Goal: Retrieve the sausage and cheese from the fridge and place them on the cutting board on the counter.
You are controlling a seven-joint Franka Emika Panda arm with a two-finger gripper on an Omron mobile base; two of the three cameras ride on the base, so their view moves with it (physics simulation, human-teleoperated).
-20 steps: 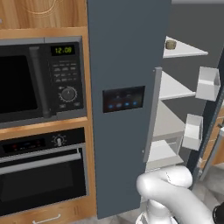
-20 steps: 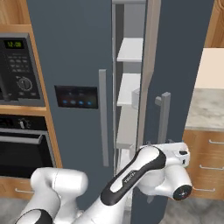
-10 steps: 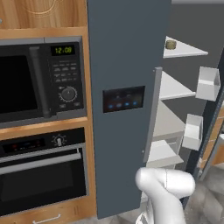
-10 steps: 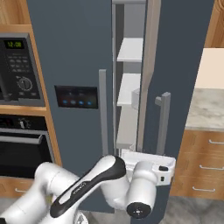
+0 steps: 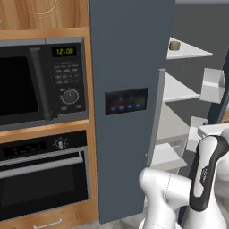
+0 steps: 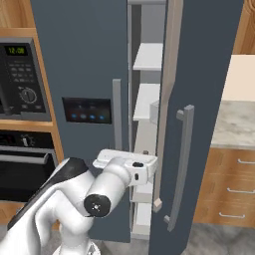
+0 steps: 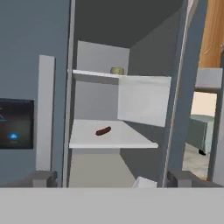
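The fridge door stands ajar, baring its shelves so the arm can reach in. The sausage lies on the middle shelf and the cheese on the one above. The end effector faces them released and empty, ready for a first grab.

Slate-grey fridge, white shelves, reddish-brown sausage, tan cheese

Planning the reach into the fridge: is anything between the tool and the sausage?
Nothing visible. In the hand view the sausage lies alone on a white shelf, the fridge door ajar; the cheese sits one shelf higher.
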